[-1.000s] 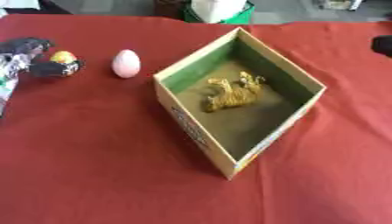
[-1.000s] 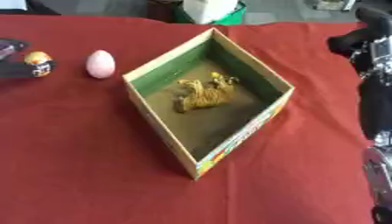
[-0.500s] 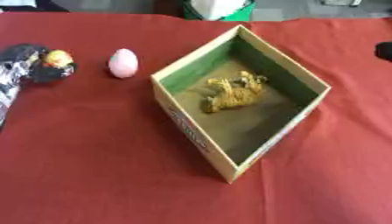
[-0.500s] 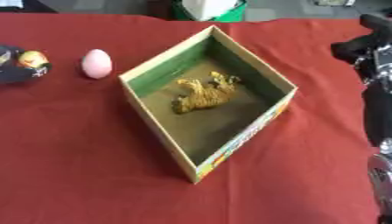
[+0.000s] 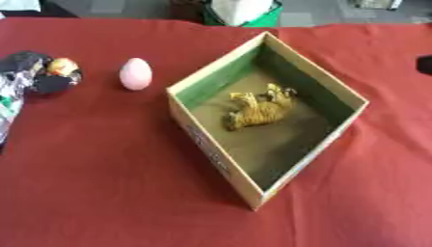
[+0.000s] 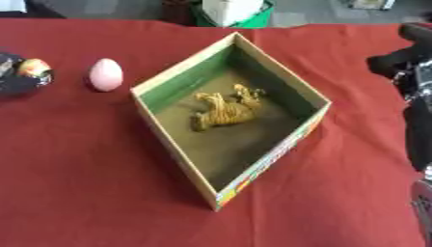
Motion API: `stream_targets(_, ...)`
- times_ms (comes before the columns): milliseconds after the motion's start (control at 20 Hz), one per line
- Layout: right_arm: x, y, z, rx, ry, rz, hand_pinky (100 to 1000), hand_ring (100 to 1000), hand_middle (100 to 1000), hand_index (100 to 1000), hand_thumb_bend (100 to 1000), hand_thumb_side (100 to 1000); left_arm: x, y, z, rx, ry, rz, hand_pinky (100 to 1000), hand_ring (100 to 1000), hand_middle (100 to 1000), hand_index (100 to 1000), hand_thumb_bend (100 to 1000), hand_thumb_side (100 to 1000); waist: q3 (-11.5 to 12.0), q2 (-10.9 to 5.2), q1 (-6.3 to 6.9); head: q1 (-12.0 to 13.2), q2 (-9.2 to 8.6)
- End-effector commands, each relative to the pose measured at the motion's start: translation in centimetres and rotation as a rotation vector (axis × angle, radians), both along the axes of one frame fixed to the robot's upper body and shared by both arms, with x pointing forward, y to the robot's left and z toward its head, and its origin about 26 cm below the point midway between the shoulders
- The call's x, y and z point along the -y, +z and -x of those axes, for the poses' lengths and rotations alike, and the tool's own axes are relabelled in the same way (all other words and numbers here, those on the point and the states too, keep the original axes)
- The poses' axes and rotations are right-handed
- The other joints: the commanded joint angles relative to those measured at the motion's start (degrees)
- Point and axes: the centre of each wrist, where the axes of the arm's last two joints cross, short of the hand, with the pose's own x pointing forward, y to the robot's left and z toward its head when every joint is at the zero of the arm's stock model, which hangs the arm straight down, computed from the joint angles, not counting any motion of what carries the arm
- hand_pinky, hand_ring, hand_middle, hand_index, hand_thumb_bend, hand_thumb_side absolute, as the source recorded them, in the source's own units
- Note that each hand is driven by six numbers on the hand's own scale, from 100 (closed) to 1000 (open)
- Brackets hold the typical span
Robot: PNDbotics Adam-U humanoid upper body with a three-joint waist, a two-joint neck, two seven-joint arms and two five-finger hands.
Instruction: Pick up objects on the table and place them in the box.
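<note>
Fingers (image 5: 38, 79) around ball (image 5: 60, 66), egg (image 5: 135, 74) beside.

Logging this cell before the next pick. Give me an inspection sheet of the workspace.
Surface: red cloth covers the table.
Job's things: open box with a yellow striped toy animal lying inside; pink egg on the cloth, left of the box.
Clutter: nothing seen.
Hands: left hand at the left edge, curled round a small orange-yellow thing; right hand not made out, dark arm parts at the right edge.
Cables: nothing seen.
Surroundings: green container beyond the table.
</note>
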Motion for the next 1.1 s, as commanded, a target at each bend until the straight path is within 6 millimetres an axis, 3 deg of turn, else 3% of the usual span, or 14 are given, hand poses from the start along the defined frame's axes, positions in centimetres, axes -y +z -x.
stream_targets(50,0.2,0.9,0.3,0.035,-0.004,0.03,757,668,513,797,100,620,-1.3,0.9,0.3,0.025,0.037,0.001,732,835,761,837,161,845,-0.08,-0.88,-0.14,0.27,-0.74)
stream_targets(350,0.3,0.7,0.4,0.028,-0.008,0.025,757,668,513,798,100,619,-1.2,1.1,0.3,0.003,0.01,0.025,685,769,681,765,100,745,0.44,-1.14,-0.27,0.01,0.08)
stream_targets(750,0.2,0.8,0.3,0.026,-0.004,0.012,758,668,512,796,100,620,-0.9,0.9,0.3,-0.029,0.005,0.058,621,707,618,673,100,260,0.48,-1.48,-0.53,-0.04,0.21)
stream_targets(1100,0.1,0.7,0.3,0.019,-0.003,0.001,758,668,512,796,100,618,-0.3,1.1,0.3,0.046,-0.012,0.064,543,625,527,571,100,258,0.69,-2.03,-0.58,-0.13,0.9)
